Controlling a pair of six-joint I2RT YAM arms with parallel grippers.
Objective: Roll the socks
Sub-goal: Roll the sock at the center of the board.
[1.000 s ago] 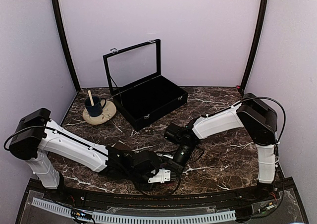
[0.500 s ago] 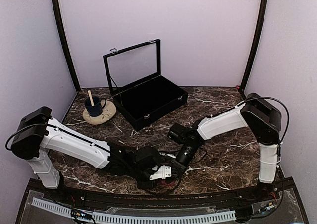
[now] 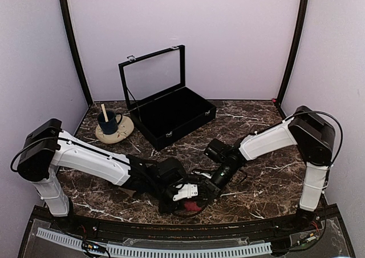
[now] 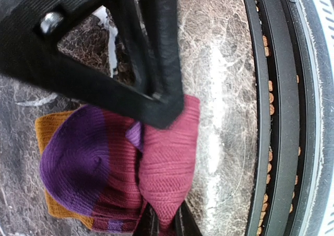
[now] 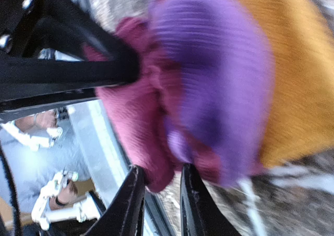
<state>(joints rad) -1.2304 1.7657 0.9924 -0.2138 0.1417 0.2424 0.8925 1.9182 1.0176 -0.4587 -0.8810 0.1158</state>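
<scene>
Magenta cloth fills both wrist views: the socks (image 4: pixel 156 173), bundled together with a purple toe and mustard cloth showing beneath, lie on the dark marble table (image 3: pixel 262 172) at its near edge, between my two arms. My left gripper (image 4: pixel 164 223) is nearly closed, pinching a fold of the magenta sock. My right gripper (image 5: pixel 163 194) has its jaws slightly parted at a lobe of the same cloth; I cannot tell whether it grips.

socks (image 5: pixel 209 79): blurred in right wrist view | overhead: mostly hidden, colours unclear
</scene>
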